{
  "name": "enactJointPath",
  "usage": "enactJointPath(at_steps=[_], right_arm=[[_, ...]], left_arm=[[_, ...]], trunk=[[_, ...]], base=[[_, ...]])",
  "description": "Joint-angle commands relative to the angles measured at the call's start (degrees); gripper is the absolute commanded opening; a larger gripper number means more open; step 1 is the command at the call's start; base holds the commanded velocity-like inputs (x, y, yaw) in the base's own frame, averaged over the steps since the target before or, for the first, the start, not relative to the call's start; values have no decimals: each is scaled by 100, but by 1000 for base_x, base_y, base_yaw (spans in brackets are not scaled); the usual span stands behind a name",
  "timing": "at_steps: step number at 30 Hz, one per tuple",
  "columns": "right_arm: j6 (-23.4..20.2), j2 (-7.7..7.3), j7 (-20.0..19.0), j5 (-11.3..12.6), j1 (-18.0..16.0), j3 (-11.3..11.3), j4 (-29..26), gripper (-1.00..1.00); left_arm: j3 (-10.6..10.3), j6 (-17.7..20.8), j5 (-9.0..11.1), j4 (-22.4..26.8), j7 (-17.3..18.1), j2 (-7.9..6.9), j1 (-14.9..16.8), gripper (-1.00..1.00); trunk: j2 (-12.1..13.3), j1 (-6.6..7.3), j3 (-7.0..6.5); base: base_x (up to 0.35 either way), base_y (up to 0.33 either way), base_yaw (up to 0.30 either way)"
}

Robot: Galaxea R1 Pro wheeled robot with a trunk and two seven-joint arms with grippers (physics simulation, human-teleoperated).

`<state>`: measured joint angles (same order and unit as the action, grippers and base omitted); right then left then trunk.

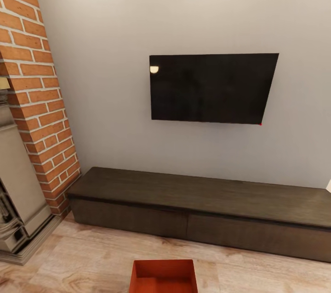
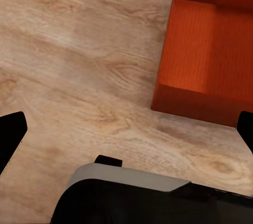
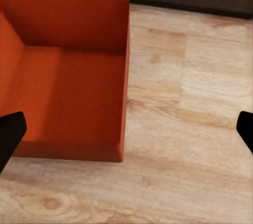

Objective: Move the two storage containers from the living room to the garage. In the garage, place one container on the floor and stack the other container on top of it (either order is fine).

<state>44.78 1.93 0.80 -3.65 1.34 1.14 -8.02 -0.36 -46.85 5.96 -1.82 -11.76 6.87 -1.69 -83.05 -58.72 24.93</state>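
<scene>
1. a red-orange storage container [image 1: 163, 276] sits on the light wood-plank floor [image 1: 257, 274] in front of the dark low cabinet [image 1: 202, 210], under the wall tv [image 1: 211, 88].
2. left gripper [image 2: 126, 129]: fingers spread wide, empty, beside the container.
3. right gripper [image 3: 126, 129]: also spread wide, empty, over the container's edge.
4. the brick fireplace [image 1: 34, 91] stands to the left.

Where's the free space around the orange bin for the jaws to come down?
Bare wood floor lies between the bin and the dark cabinet, and on both its sides. Tightest toward the dark cabinet.
</scene>
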Motion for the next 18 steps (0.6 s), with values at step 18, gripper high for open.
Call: enactJointPath(at_steps=[18], right_arm=[[-6062, -35, -6, -10, -103, -8, -5518, 100]], left_arm=[[1, 7000, 37, 6604, 22, -48, 14, 100]], trunk=[[-2, 0, 3]], base=[[0, 0, 0]])
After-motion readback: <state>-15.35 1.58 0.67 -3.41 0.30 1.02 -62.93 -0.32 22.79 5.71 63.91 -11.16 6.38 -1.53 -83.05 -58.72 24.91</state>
